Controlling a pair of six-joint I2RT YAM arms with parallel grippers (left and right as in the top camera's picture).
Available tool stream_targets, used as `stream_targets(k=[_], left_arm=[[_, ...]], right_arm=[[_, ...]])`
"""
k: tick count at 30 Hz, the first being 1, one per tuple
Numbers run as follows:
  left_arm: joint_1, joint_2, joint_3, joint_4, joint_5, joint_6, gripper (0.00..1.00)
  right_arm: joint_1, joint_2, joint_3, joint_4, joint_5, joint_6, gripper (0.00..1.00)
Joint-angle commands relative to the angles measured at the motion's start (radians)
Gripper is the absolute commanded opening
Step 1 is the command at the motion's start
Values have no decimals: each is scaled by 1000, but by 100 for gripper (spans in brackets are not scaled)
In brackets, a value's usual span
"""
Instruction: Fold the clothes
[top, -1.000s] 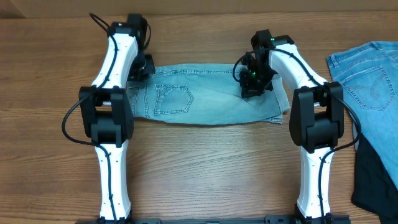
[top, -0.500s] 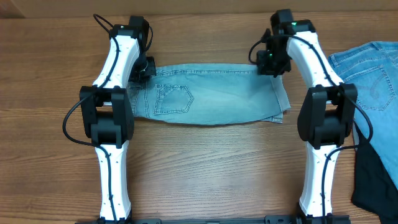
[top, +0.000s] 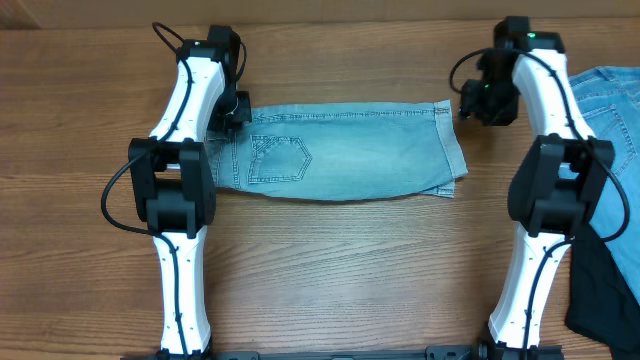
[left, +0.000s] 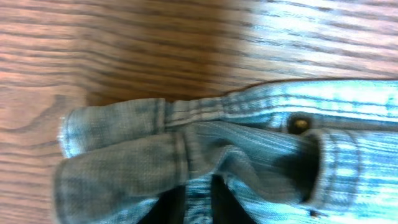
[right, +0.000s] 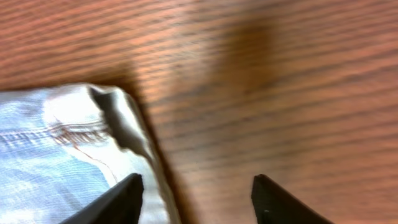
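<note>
The pale, faded light-blue denim shorts (top: 345, 152) are lying flat near the far edge of the brown wooden bench (top: 330, 270), folded in half lengthwise, with the waistband end by the left arm and the leg cuffs toward the right.

The left gripper (top: 232, 108) is sitting right at the waistband corner. In its wrist view, bunched denim is filling the space in front of the jaws, so I cannot tell if they are pinching it or letting go. The right gripper (right: 198, 194) is hanging over bare wood just beside the cuff corner, its jaws spread with nothing between them.

To do this step well, both arms should be letting go cleanly and lifting straight up, so the fold is not getting dragged or rumpled. The bunched waistband corner probably needs smoothing before the next fold.

A second ago the right gripper was down on the cloth near the cuffs; now it is off to the right of the shorts. The left gripper is staying in the same spot.
</note>
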Motion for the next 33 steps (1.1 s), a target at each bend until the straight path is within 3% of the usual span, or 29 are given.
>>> stream_targets(k=[1,2,5,11,15,18,19,22,26,31,32,33], left_arm=[[8,7,-20,23,-28,17,43],[8,7,-20,21,-28,17,49],[8,7,-20,21,-25,17,55],[6,7,-20,21,-24,15,56],[6,7,-20,18,-18,14,56],[6,7,-20,13,-18,14,55],[6,7,-20,14,-18,14,55],[7,7,-19,19,-18,14,54],[6,7,58,6,2,13,54],[-2,7,355,-151,101,-18,56],[-5,7,406,-189,124,-27,51],[-13,7,451,-233,172,-32,26]], right_arm=[[5,-57,29,-115,8,106,66],[5,-57,26,-159,9,122,66],[5,-57,19,-229,7,180,66],[9,-57,-4,-274,-44,179,64],[9,-57,-74,-254,-45,179,55],[9,-61,-97,-239,-70,141,29],[9,-72,-97,-225,-71,141,26],[9,-183,-97,-146,-72,135,4],[61,-313,-97,-127,-97,51,4],[190,-324,-106,-138,-138,35,4],[227,-324,-106,-128,-186,35,4],[265,-324,-106,-110,-237,35,4]])
